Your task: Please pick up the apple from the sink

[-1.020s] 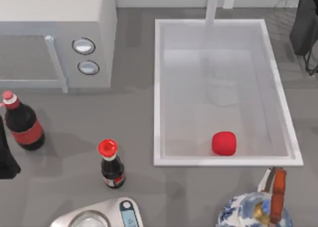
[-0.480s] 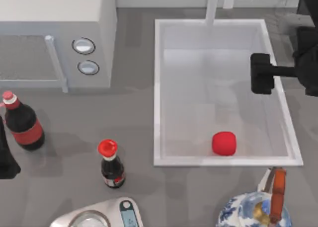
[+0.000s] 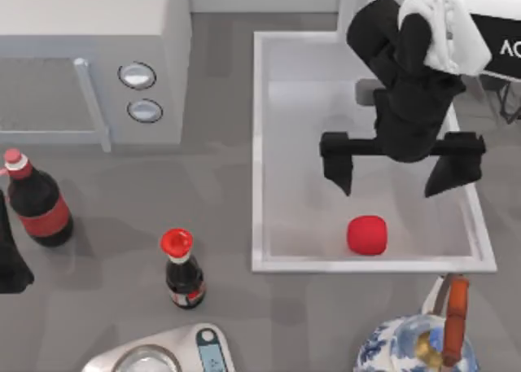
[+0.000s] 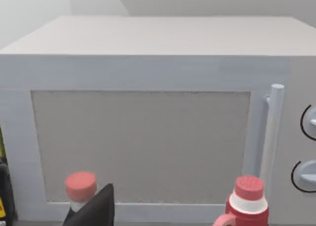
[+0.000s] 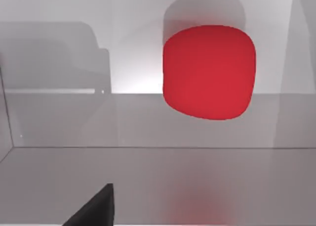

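My right gripper (image 3: 399,172), fingers spread wide, hovers at the frame's centre-right over the sink (image 3: 259,144). The apple (image 3: 367,234) lies lower-centre; I should centre both fingers before descending.

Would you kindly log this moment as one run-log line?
right gripper: open, above sink, short of apple | apple: on sink floor, ungrasped | left arm: parked, table's left edge

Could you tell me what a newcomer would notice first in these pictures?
The bright red apple draws the eye, lying near the front rim of the white sink. Just above it hangs the black right gripper, fingers spread wide over the basin. The left gripper sits parked at the table's left edge.
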`<state>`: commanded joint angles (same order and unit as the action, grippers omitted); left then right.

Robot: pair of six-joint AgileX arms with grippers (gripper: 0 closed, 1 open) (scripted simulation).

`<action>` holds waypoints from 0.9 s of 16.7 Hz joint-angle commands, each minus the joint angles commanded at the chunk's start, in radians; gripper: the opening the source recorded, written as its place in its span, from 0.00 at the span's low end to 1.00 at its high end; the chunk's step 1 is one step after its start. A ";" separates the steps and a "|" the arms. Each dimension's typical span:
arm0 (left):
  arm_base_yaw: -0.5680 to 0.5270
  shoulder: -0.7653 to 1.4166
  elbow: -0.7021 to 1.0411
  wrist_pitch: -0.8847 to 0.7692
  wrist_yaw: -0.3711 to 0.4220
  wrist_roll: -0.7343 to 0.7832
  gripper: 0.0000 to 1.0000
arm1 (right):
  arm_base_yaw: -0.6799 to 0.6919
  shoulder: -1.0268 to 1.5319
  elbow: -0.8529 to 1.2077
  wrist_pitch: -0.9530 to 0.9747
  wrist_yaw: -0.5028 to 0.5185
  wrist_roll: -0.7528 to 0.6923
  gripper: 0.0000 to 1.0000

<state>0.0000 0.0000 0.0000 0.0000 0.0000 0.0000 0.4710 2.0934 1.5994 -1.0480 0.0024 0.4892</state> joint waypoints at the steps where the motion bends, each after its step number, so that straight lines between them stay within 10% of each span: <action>1: 0.000 0.000 0.000 0.000 0.000 0.000 1.00 | 0.006 0.023 0.019 -0.012 0.000 0.006 1.00; 15: 0.000 0.000 0.000 0.000 0.000 0.000 1.00 | 0.008 0.203 -0.081 0.269 0.002 0.012 1.00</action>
<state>0.0000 0.0000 0.0000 0.0000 0.0000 0.0000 0.4789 2.2964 1.5184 -0.7787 0.0040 0.5011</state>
